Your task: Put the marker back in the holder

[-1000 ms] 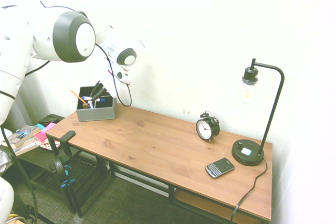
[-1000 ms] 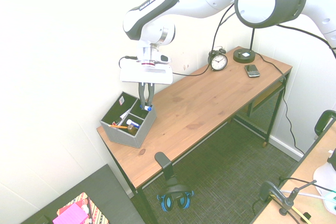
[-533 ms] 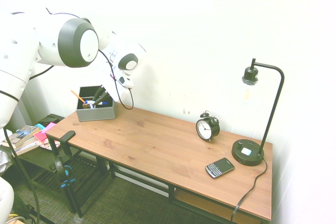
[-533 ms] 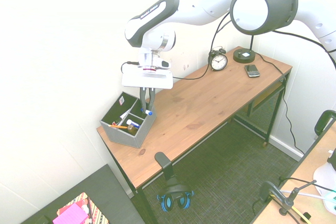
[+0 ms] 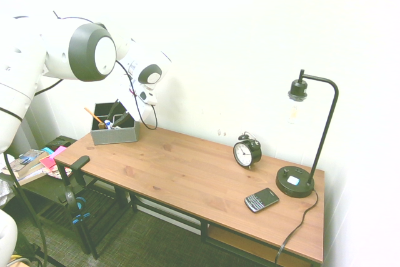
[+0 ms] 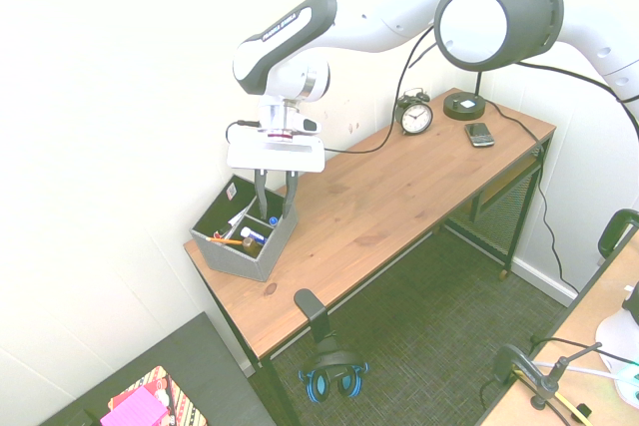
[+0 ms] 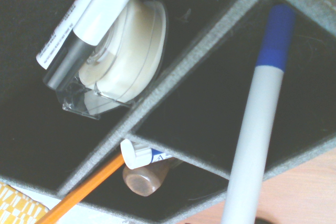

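Blue-capped marker sits inside the grey organiser, between the parted fingers of the gripper (spread moderately, gripping nothing).

Holder: matt, rough, cloth-like. Desktop: smooth wood, knotted. Marker: smooth plastic. Tape dispenser: glossy clear plastic.

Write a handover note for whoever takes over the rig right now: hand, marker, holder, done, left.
Hand: open, fingers apart at the holder, not gripping.
Marker: blue-capped, between the fingers, in one of the holder's compartments; how deep it sits I cannot tell.
Holder: on the desk, also containing an orange pencil and a tape roll.
Done: marker brought to the holder and released.
Left: probably just check it rests securely, then lift the hand clear.
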`<state>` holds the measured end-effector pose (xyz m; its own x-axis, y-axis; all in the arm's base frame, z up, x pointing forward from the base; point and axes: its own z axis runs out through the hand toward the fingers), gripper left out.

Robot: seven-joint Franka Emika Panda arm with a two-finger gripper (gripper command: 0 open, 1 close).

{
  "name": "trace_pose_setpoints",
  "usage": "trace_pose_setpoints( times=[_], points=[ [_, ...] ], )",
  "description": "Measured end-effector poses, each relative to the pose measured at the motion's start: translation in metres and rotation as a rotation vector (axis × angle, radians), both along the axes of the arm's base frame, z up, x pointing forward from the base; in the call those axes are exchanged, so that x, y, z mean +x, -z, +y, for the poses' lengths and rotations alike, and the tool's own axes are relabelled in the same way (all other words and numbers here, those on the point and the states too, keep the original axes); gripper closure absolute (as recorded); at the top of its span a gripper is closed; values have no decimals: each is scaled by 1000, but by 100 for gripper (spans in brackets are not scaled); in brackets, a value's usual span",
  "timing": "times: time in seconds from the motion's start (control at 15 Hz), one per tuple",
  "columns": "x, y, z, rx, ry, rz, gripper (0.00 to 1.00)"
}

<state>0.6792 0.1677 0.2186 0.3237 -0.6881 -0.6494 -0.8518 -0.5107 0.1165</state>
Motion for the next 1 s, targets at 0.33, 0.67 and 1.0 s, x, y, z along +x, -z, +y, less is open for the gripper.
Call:
trace_pose_setpoints(
  times=[0.33, 0.67, 1.0],
  points=[
    [-23, -61, -4, -157, -160, -96, 0],
    [-79, -152, -60, -439, -303, -196, 0],
    [-132, -180, -133, -634, -315, -318, 0]
  ],
)
